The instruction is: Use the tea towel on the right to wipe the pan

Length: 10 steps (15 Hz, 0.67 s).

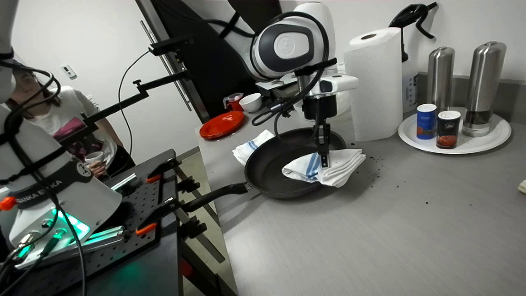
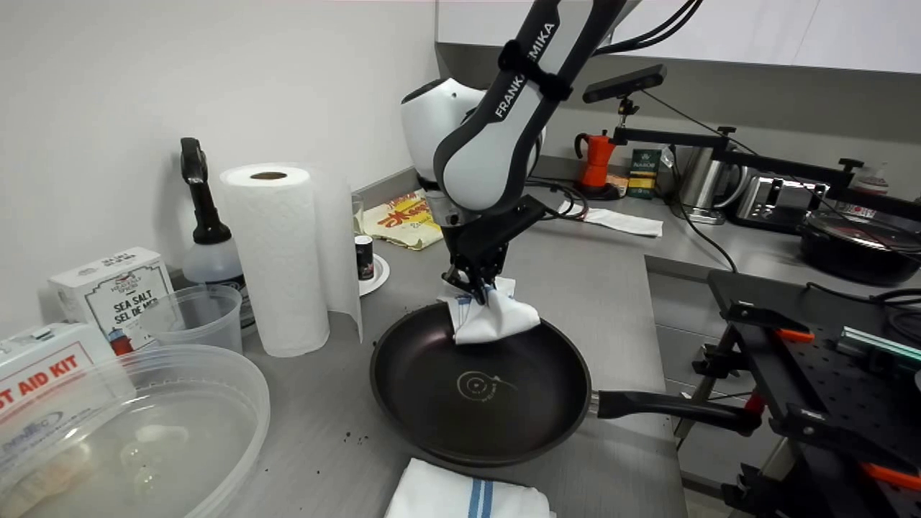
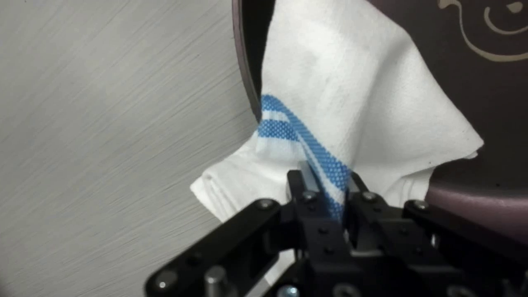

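The held tea towel (image 1: 345,162) is white with blue stripes and lies folded over the pan's rim, part inside the pan and part outside. It also shows in an exterior view (image 2: 496,320) and in the wrist view (image 3: 330,70). My gripper (image 1: 324,161) points down, with a pinched, striped fold between its fingers in the wrist view (image 3: 324,183). The black frying pan (image 2: 424,403) stands on the counter, its handle (image 2: 669,410) reaching past the counter edge. A second folded white towel with blue stripes (image 2: 439,493) lies on the counter on the pan's opposite side.
A paper towel roll (image 1: 374,90) stands close to the pan. A white plate (image 1: 491,146) holds steel mills and small shakers. Clear plastic tubs (image 2: 252,424), a salt box (image 2: 119,295) and a spray bottle (image 2: 209,259) stand near the wall. Dark crumbs (image 1: 376,172) lie beside the pan.
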{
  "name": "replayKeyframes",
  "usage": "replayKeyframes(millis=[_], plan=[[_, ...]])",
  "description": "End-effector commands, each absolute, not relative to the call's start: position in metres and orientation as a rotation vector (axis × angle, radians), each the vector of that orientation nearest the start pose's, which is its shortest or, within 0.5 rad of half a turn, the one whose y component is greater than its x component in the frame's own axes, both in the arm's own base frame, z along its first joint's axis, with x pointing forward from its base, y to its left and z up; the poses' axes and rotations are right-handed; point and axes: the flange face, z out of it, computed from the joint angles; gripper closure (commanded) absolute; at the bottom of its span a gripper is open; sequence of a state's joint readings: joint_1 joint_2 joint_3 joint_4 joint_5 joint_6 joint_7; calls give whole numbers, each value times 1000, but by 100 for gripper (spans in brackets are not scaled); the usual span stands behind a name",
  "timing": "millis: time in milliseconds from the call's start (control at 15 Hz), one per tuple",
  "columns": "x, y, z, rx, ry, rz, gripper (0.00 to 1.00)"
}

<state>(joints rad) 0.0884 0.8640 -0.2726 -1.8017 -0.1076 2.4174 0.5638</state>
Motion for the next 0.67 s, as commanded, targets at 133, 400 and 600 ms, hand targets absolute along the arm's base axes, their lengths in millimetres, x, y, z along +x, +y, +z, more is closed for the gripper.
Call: replayKeyframes(millis=[133,400,600], plan=[[597,-99,57,-3288,1011,313,97],[593,-114,47,-3284,1077,320,97],[590,-120,36,-3268,1117,345,97]])
